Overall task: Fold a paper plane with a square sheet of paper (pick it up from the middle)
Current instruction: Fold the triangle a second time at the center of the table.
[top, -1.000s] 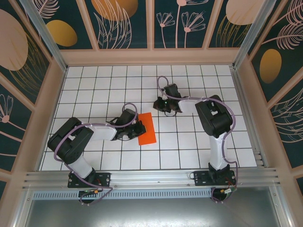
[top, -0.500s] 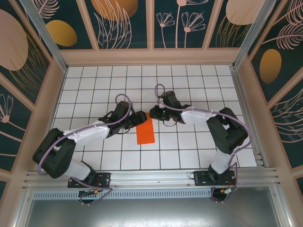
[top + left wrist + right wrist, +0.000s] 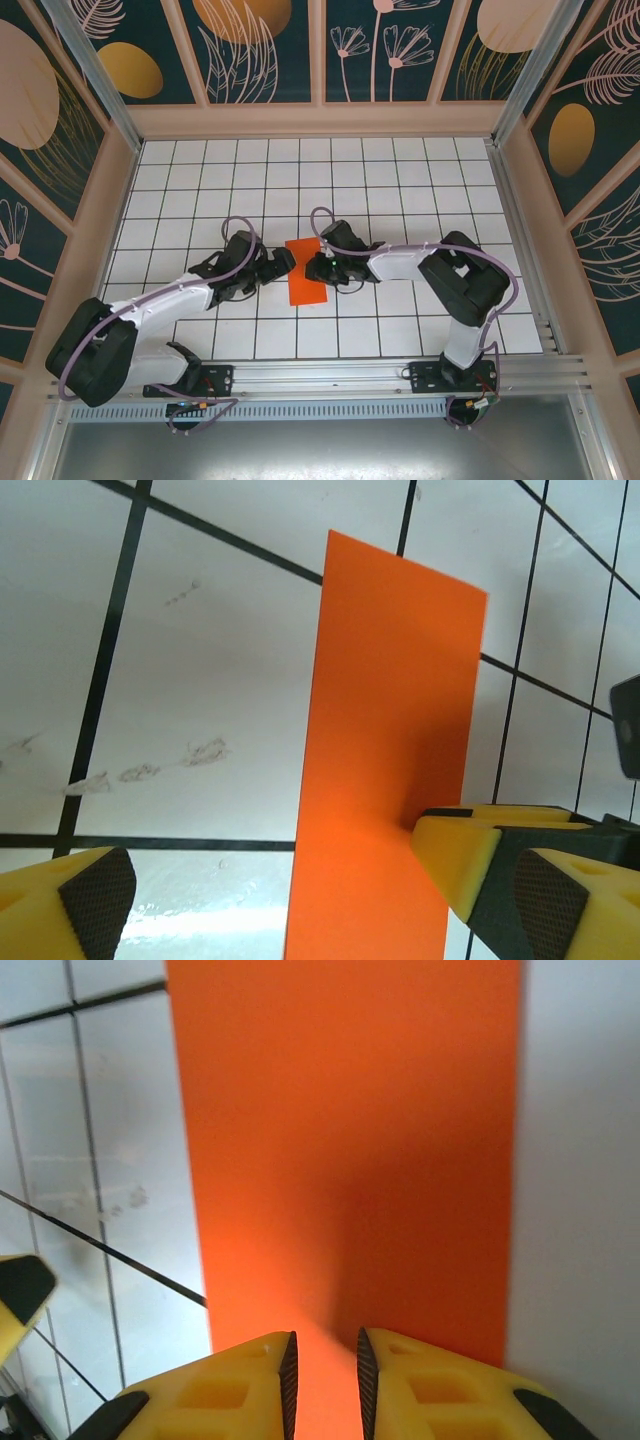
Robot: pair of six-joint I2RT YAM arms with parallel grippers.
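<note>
The square sheet of paper (image 3: 306,272) lies flat on the white tiled floor as a narrow bright orange-red rectangle, its long side running away from the arms. No paper plane shape is in view. My left gripper (image 3: 281,264) is at the sheet's left edge and open wide. In the left wrist view the paper (image 3: 390,720) runs between its fingers, and the right gripper's fingertip (image 3: 470,855) rests over the sheet. My right gripper (image 3: 317,268) is over the sheet's right edge. Its fingers (image 3: 245,1385) stand a narrow gap apart above the paper (image 3: 340,1140), gripping nothing.
The floor (image 3: 200,190) is white tile with black grid lines, walled by patterned panels on three sides. A metal rail (image 3: 320,375) runs along the near edge by the arm bases. Both forearms reach inward low over the floor's middle.
The left gripper went from shut to wide open. The right gripper came from the far side to the sheet and opened slightly. Both met at the sheet's far end, then moved nearer.
</note>
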